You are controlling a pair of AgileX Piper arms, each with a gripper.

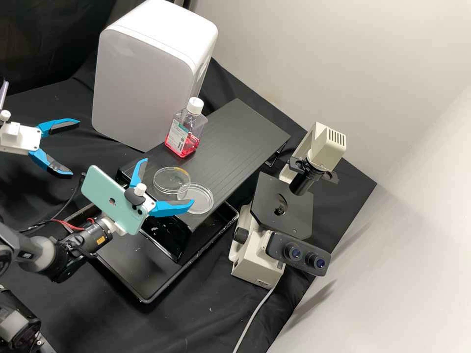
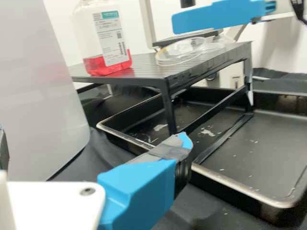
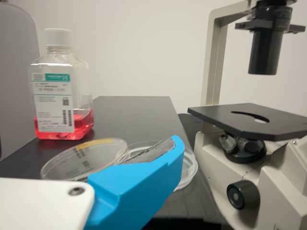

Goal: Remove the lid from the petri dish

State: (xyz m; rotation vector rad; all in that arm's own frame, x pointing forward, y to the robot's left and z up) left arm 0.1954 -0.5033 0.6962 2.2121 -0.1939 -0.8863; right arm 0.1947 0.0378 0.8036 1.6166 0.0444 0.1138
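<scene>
On the platform (image 1: 235, 142), a clear yellow-marked dish half (image 1: 171, 180) touches a plain half (image 1: 196, 198) near the open right gripper (image 1: 168, 185); the left gripper (image 1: 72, 147) is open too.

A clear plastic bottle of red liquid (image 2: 106, 40) and clear round petri dishes (image 2: 186, 48) stand on a black slatted raised platform (image 2: 144, 66) over a dark metal tray (image 2: 268, 143); a bright blue finger (image 2: 216, 14) hangs above the dishes.

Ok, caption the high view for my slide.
Right gripper, open, at two clear petri dish halves side by side on the black platform; left gripper open, farther off.
</scene>
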